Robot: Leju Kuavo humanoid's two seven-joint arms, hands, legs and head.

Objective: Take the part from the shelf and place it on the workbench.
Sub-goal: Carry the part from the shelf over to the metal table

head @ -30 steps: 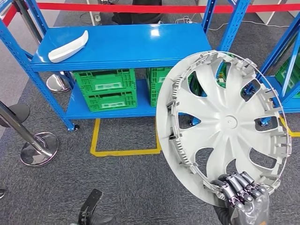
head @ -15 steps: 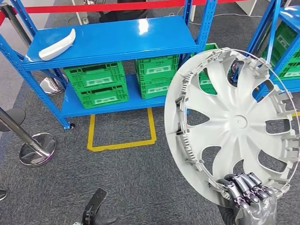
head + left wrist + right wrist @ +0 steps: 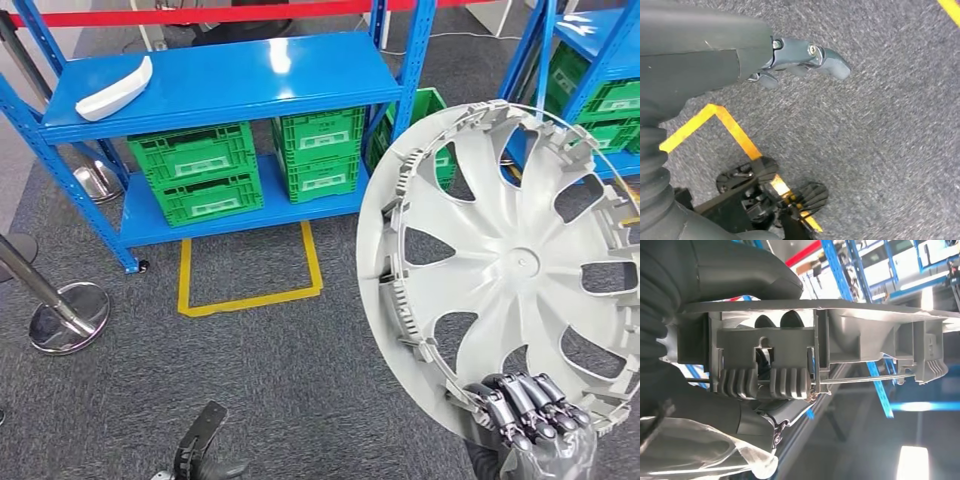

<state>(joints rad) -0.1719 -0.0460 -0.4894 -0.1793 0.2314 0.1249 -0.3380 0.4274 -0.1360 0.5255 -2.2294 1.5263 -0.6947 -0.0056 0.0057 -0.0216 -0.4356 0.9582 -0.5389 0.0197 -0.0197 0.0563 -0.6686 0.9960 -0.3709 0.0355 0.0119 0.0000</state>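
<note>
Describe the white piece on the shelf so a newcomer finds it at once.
Start at the blue shelf rack. On the left end of its top shelf lies a white curved part, long and slightly bowed. Everything else there is green crates, one level lower.

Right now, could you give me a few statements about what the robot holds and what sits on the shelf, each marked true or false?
1. The right hand grips the grey wheel cover at its lower rim. True.
2. The left hand holds a green crate. False: it holds nothing and hangs over the grey carpet.
3. A white part lies on the blue shelf's top board. True.
4. The green crates stand on the top board. False: they stand on the lower board.
5. The wheel cover lies flat on the floor. False: it is held up.
</note>
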